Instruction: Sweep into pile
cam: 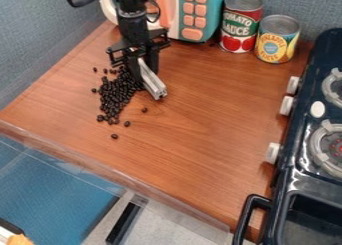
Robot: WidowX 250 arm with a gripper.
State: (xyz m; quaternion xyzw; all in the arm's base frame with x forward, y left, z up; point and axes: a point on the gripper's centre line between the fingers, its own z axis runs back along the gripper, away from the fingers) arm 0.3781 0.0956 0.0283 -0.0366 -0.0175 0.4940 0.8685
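Tool point(147, 75) holds metal bar point(153, 83) beside beans point(116, 93); teal toy point(212, 11), cans point(241, 21) behind; stove point(292, 169) right

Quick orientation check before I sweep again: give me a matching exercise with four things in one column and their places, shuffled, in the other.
Things
1. Dark beans
2. Metal bar
3. Red-labelled can
4. Stove

Places
A. Between the toy microwave and the yellow-labelled can
B. At the picture's right edge
C. In a loose patch with a few strays, mostly left of the bar in the picture
D. Held in the jaws of the gripper

Right pairs: 1-C, 2-D, 3-A, 4-B
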